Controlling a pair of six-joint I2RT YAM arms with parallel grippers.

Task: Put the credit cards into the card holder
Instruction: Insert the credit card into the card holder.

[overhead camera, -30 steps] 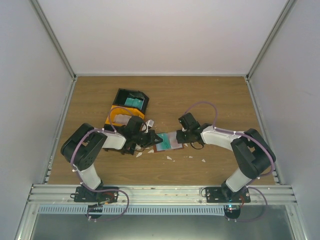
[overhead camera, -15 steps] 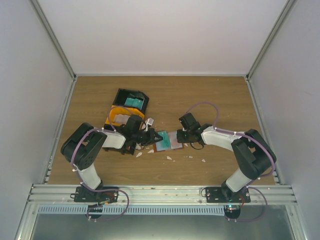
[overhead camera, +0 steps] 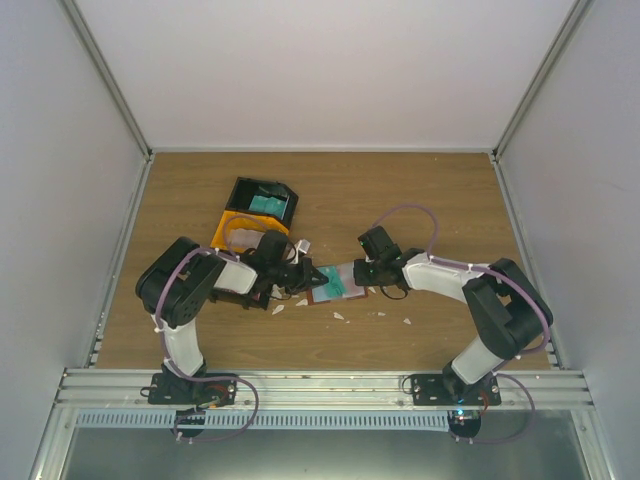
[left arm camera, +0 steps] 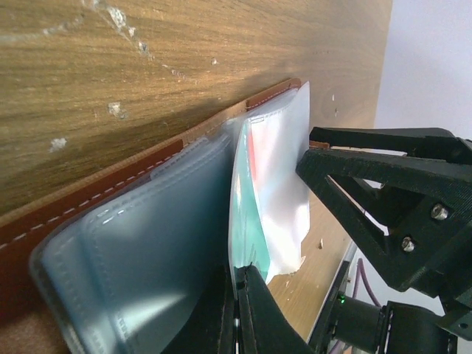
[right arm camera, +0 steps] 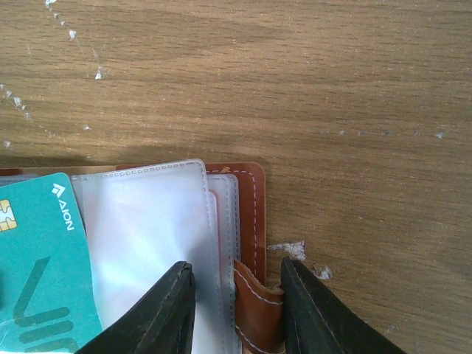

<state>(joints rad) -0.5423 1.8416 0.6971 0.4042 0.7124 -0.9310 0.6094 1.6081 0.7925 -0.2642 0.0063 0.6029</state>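
Observation:
The reddish-brown card holder [overhead camera: 352,279] lies open on the table, its clear sleeves [right arm camera: 147,243] fanned out. My left gripper [overhead camera: 303,275] is shut on the edge of a teal credit card [left arm camera: 242,214], which stands edge-on between the sleeves [left arm camera: 147,243]. The same card [right arm camera: 37,265] shows in the right wrist view at the left. My right gripper [right arm camera: 240,310] is open, its jaws astride the holder's leather strap [right arm camera: 258,310] and sleeve edges at the holder's right end [right arm camera: 254,192]. Its fingers [left arm camera: 383,184] show in the left wrist view.
A black-and-orange compartment tray [overhead camera: 232,232] stands behind the left arm with another teal card [overhead camera: 267,203] in its black part. Small white scraps [overhead camera: 340,316] lie on the wood in front of the holder. Grey walls close in both sides and the back.
My left arm's elbow has swung right and the gripper has edged the teal card a little further toward the holder. The right arm has not moved.

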